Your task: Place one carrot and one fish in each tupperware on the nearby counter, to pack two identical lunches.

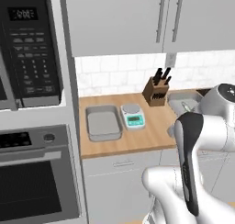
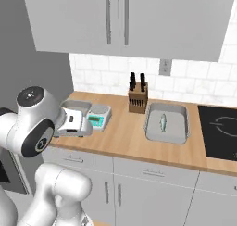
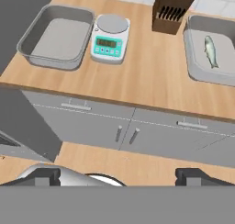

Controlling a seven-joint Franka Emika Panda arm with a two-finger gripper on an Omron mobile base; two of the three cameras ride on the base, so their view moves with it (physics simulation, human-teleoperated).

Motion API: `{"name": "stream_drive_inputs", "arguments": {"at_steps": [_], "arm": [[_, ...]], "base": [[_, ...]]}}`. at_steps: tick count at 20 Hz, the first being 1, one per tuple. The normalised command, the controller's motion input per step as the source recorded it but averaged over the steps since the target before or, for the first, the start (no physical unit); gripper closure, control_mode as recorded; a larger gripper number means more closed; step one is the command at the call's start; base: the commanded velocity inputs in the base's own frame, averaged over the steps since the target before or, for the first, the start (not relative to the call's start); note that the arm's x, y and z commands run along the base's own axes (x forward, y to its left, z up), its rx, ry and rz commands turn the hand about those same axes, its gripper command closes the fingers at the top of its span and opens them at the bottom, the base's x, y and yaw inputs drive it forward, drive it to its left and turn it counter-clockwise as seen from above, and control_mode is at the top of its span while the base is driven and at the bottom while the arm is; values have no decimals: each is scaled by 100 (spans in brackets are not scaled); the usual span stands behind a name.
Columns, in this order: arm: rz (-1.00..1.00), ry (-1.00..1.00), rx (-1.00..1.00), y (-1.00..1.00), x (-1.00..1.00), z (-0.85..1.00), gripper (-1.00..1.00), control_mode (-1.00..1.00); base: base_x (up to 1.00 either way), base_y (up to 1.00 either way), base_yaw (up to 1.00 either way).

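My gripper (image 3: 117, 175) hangs back from the counter (image 3: 151, 76) with its fingers spread wide and nothing between them, looking down over the cabinet fronts at the worktop.

Two tupperware trays sit on the wood, well apart. The left tray (image 3: 57, 35) is bare inside; the right tray (image 3: 212, 51) already holds one fish (image 3: 210, 51), lying lengthwise near its middle. Between them stand a white kitchen scale (image 3: 109, 43) with a teal display, just beside the left tray, and a knife block (image 3: 172, 9) near the right tray's back corner.

Counted from here — two trays, one fish, no carrot that I can make out on the counter. So by my reckoning one fish and both carrots are yet to be packed.

The fish looks slim and smooth, probably light and slippery; I would pinch across its body at the thickest part, behind the head, not at the tail. A carrot should be stiff and tapered, apt to squirt out of my fingers — best taken across its thicker half
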Motion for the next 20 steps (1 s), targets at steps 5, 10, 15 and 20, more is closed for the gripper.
{"name": "stream_drive_inputs", "arguments": {"at_steps": [5, 10, 15, 20], "arm": [[0, 0, 0, 0, 0, 0, -100, 100], [0, 0, 0, 0, 0, 0, -100, 100], [0, 0, 0, 0, 0, 0, -100, 100], [0, 0, 0, 0, 0, 0, -100, 100]], "base": [[-100, 48, 18], [-85, 92, 41], [-21, 100, 50], [-47, 100, 38]]}}
